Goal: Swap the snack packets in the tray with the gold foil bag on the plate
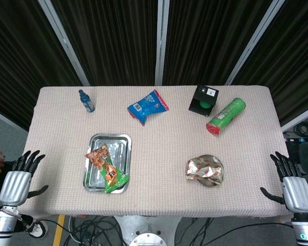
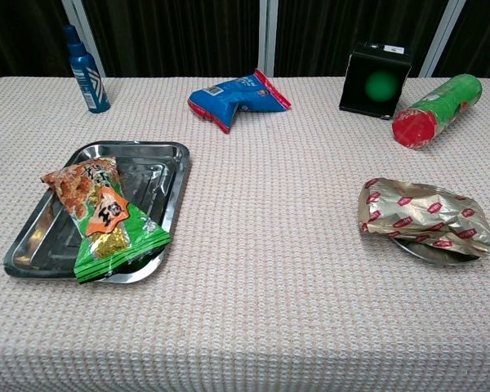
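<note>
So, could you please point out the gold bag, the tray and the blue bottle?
gold bag (image 2: 425,211), chest view, middle of the foil.
tray (image 2: 159,175), chest view, bare floor.
blue bottle (image 1: 87,102), head view, body.

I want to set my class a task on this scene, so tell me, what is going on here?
Nothing is being handled at this moment. The left hand and right hand hover open at the table's near corners. The orange and green snack packet lies in the steel tray, and the crumpled gold foil bag sits on the small metal plate. The swap has not begun.
</note>
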